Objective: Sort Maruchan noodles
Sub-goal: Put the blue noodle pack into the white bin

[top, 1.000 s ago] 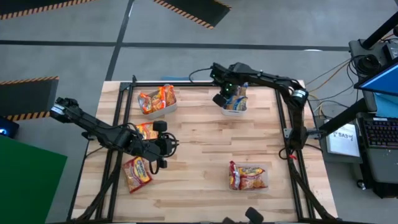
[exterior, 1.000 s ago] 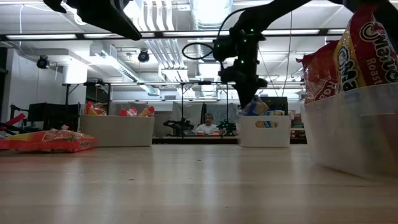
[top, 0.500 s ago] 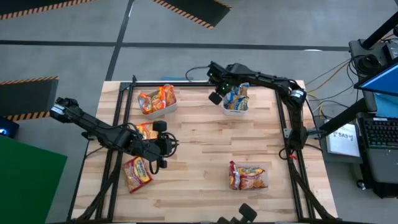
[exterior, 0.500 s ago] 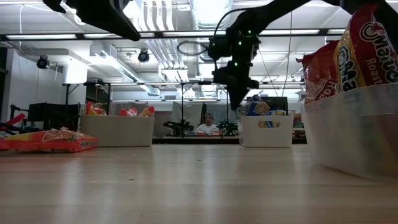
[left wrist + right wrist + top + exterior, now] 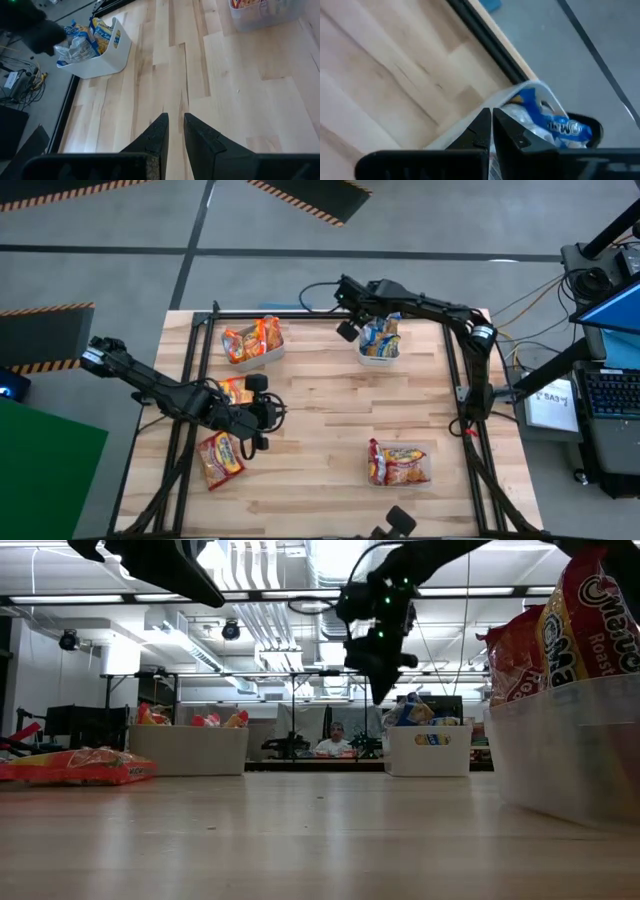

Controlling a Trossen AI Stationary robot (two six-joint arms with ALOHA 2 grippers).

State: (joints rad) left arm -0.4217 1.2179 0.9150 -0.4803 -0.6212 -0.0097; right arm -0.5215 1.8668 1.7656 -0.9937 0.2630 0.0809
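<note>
Maruchan noodles sit sorted in white containers: orange packets (image 5: 252, 340) at the far left, blue-and-yellow packets (image 5: 380, 338) at the far middle, red packets (image 5: 400, 463) at the near right. Two loose packets, one orange and one red, lie flat on the table at the left. My right gripper (image 5: 347, 332) (image 5: 491, 114) hangs shut and empty just left of the blue packets' container (image 5: 428, 748), above its rim. My left gripper (image 5: 268, 412) (image 5: 175, 122) hovers between the two loose packets, its fingers a narrow gap apart with nothing between them.
A black frame (image 5: 300, 311) runs around the wooden table (image 5: 330, 420). The middle of the table top is bare wood. Cables and a monitor (image 5: 560, 400) stand off the right edge. In the low view a person (image 5: 334, 743) sits far behind the table.
My right gripper, staying shut, has swung off the blue packets' container toward the table's left and risen a little, tipping as it went. The blue packets now show uncovered in their container.
</note>
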